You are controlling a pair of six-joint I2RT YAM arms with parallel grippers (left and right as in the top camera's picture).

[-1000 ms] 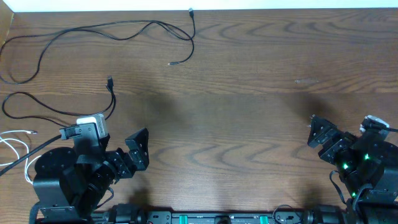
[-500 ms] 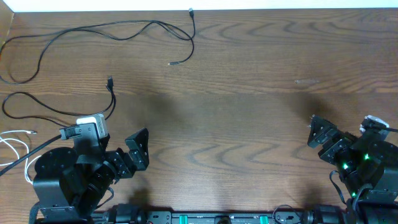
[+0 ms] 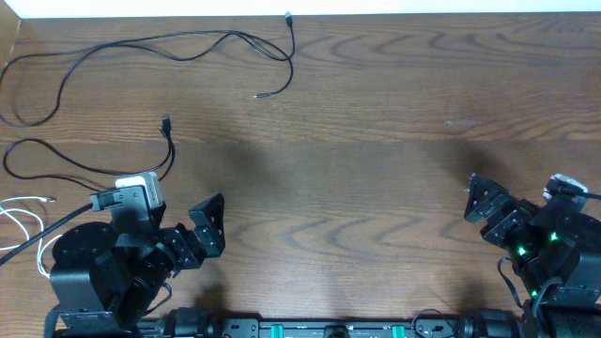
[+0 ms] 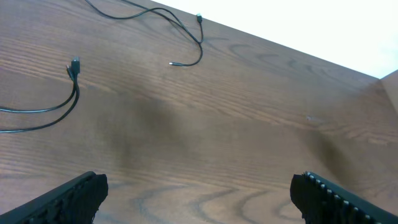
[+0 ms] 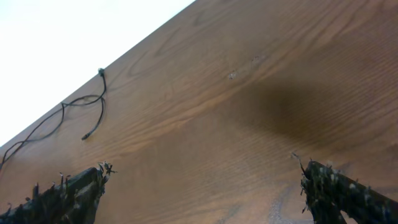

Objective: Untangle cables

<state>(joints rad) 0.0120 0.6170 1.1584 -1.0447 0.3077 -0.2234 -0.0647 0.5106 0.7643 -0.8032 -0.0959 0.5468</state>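
Note:
A long black cable [image 3: 141,42] loops across the far left of the table and ends in small plugs near the back edge. A shorter black cable [image 3: 94,171] curves just beyond my left arm, its plug [image 3: 166,122] pointing away. A white cable [image 3: 17,218] lies at the far left edge, partly hidden by the arm. None of the three cross. My left gripper [image 3: 214,225] is open and empty at the front left. In its wrist view [image 4: 199,199] the long cable [image 4: 180,28] and the shorter one [image 4: 62,107] lie ahead. My right gripper [image 3: 472,199] [image 5: 202,186] is open and empty at the front right.
The wooden table [image 3: 376,122] ends at a white strip along the back edge [image 3: 423,7]. A thick black wire from my left arm [image 3: 38,235] runs over the white cable's loops. Both arm bases sit at the front corners.

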